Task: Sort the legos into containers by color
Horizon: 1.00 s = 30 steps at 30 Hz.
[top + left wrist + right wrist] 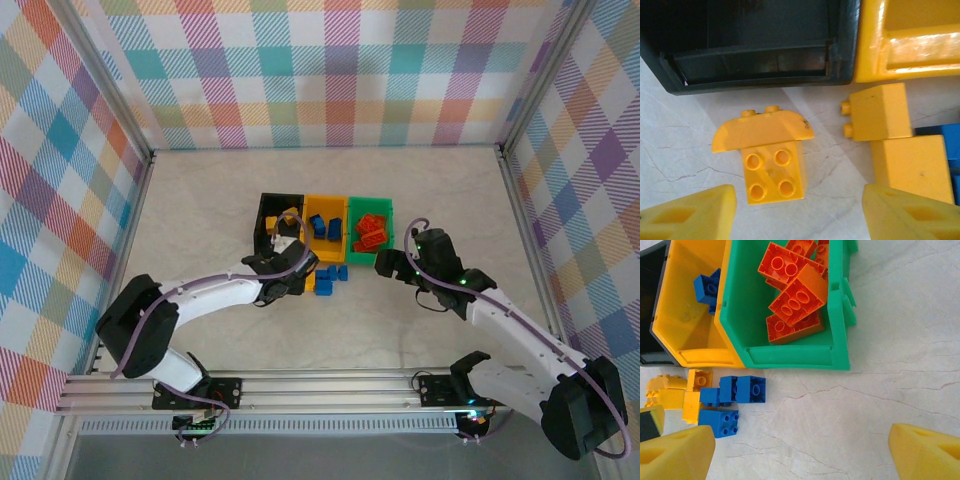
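On the tabletop (430, 200), just in front of the black container (755, 50), the left tool (799, 212) is spread on both sides of a yellow lego (771, 172), which lies straight ahead, untouched. The right tool (800, 452), also spread, is farther away.

Pale, marble-patterned tabletop (330, 180) with fine grey veining, enclosed on three sides by cloth walls in a pastel plaid: back wall (330, 70), left wall (50, 200), right wall (600, 200). Slanting metal posts, left (110, 90) and right (545, 80), mark the corners where the walls meet. A slotted aluminium rail (320, 385) runs along the near edge of the tabletop.
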Available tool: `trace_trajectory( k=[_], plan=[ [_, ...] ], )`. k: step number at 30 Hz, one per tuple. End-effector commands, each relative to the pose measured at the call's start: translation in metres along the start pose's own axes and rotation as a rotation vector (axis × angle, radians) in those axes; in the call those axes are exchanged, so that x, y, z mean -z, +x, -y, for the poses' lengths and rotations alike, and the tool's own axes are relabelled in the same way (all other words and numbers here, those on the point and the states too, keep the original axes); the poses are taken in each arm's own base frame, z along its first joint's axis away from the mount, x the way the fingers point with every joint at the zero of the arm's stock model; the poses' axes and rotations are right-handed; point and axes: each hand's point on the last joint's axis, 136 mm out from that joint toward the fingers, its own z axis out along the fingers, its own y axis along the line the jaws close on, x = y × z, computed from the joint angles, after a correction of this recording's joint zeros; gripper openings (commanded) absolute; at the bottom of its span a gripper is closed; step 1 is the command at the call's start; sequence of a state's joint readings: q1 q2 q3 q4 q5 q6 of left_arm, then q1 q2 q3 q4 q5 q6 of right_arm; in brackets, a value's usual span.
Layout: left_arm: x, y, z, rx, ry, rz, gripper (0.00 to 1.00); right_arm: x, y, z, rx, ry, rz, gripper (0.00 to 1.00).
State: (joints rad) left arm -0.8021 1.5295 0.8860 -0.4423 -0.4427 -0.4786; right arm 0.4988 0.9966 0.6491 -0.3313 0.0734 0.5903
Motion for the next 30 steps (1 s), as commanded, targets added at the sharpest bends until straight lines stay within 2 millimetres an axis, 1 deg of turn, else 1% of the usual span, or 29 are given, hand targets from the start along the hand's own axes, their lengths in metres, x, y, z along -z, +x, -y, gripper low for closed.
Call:
trace_trajectory(
  k=[1, 7, 9, 14, 19, 21, 23, 26, 29, 30],
  plan=[
    [-0.008, 0.002, -0.012, 0.015, -0.056, 0.005, 0.67, 0.008, -0.007, -0.003, 0.019, -0.002, 0.030, 0.90],
    [-0.018, 0.006, -0.016, 0.022, -0.072, -0.001, 0.67, 0.006, -0.007, -0.004, 0.020, -0.003, 0.027, 0.90],
    [-0.022, 0.007, -0.015, 0.024, -0.070, -0.005, 0.65, 0.006, -0.007, -0.003, 0.020, -0.001, 0.029, 0.90],
    [-0.029, 0.009, -0.010, 0.027, -0.057, -0.011, 0.53, 0.009, -0.010, -0.002, 0.024, 0.012, 0.042, 0.90],
    [-0.028, 0.014, -0.008, 0.031, -0.032, -0.022, 0.38, 0.010, -0.010, 0.000, 0.021, 0.017, 0.048, 0.90],
    [-0.026, 0.016, -0.009, 0.035, -0.026, -0.024, 0.35, 0.010, -0.011, 0.000, 0.018, 0.016, 0.050, 0.90],
    [-0.021, 0.018, -0.011, 0.043, -0.015, -0.022, 0.32, 0.009, -0.011, 0.000, 0.018, 0.017, 0.051, 0.90],
    [-0.002, 0.012, -0.013, 0.076, 0.024, 0.004, 0.31, 0.008, -0.011, -0.001, 0.017, 0.015, 0.051, 0.90],
    [0.027, -0.013, -0.016, 0.120, 0.064, 0.077, 0.31, 0.008, -0.012, -0.002, 0.011, 0.009, 0.053, 0.90],
    [0.036, -0.025, -0.016, 0.128, 0.070, 0.103, 0.31, 0.007, -0.012, -0.002, 0.009, 0.007, 0.053, 0.90]
  ],
)
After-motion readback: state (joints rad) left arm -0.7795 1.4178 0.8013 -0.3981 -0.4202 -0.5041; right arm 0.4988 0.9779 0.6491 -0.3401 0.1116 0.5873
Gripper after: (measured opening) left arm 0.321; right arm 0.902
